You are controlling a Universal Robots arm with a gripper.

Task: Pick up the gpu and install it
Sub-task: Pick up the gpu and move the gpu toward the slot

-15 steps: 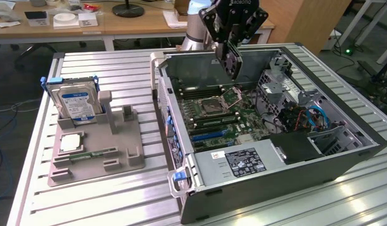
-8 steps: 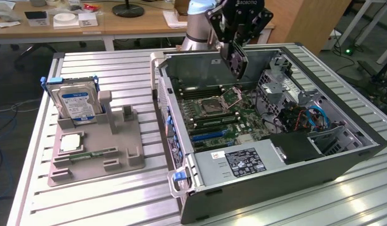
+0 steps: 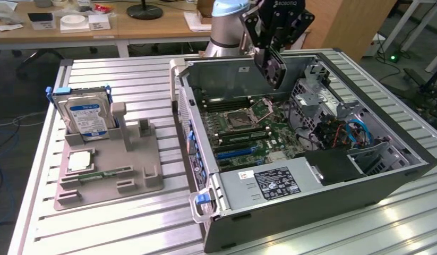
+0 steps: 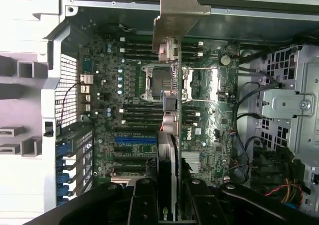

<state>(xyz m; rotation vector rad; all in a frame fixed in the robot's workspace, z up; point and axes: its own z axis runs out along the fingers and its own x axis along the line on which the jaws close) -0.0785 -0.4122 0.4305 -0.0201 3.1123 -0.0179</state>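
Note:
The gpu (image 3: pixel 272 68) hangs edge-down above the open computer case (image 3: pixel 388 175), over the motherboard (image 3: pixel 248 127) near the CPU socket. My gripper (image 3: pixel 269 49) is shut on its upper part. In the wrist view the gpu (image 4: pixel 167 158) is seen edge-on, a thin card with a black cooler. Its silver bracket (image 4: pixel 174 16) points toward the case's far side. My gripper (image 4: pixel 169 197) clamps it, with a black finger (image 4: pixel 143 197) on either side. The card is held clear of the motherboard (image 4: pixel 134 110), roughly at right angles to the blue slot (image 4: pixel 133 140).
A grey parts holder (image 3: pixel 126 183) at the exterior view's left carries a silver hard drive (image 3: pixel 87 114), a small chip (image 3: pixel 79 160) and a RAM strip (image 3: pixel 105 172). Inside the case are a power supply (image 3: pixel 275 183), drive cages (image 3: pixel 324 98) and cables (image 3: pixel 356 130). Wooden desks stand behind.

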